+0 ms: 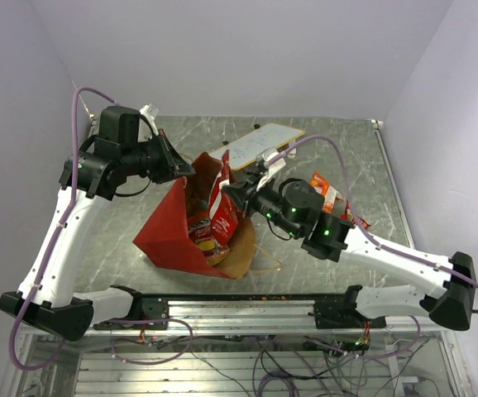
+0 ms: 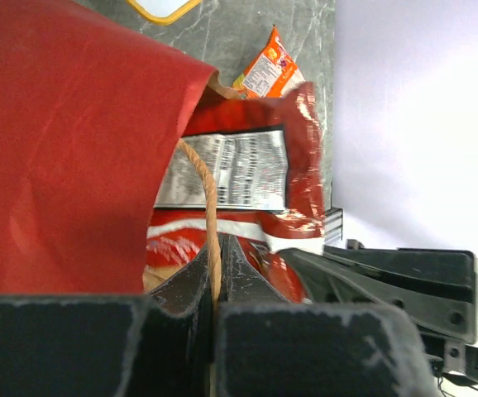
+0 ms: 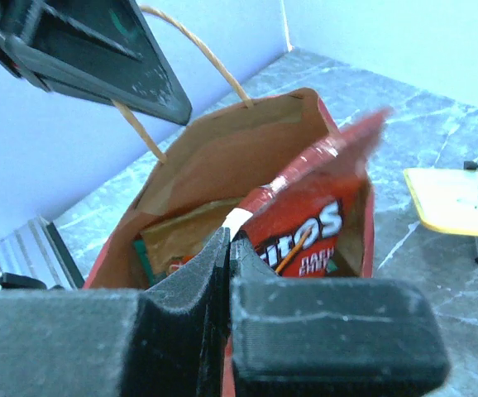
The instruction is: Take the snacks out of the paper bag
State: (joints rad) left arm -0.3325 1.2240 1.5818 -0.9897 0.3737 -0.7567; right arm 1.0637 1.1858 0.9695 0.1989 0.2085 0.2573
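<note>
Left gripper (image 2: 216, 252) pinched tight on the string handle (image 2: 204, 186) of the paper bag (image 1: 166, 233); right gripper (image 3: 227, 248) clamps the red Doritos bag (image 3: 305, 227); extraction looks underway; next it likely needs lifting clear.

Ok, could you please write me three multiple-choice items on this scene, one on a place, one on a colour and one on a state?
1. Where does the orange packet lie?
A. inside the bag
B. on the table, outside the bag
C. on a shelf

2. What colour is the bag's inside?
A. brown
B. white
C. blue

3. The right gripper is:
A. open
B. shut on the Doritos pack
C. shut on a cup

Answers:
1 B: the left wrist view shows it on the table past the bag's rim.
2 A: the right wrist view looks into a brown lining.
3 B: it pinches the pack's edge at the bag's mouth.
</note>
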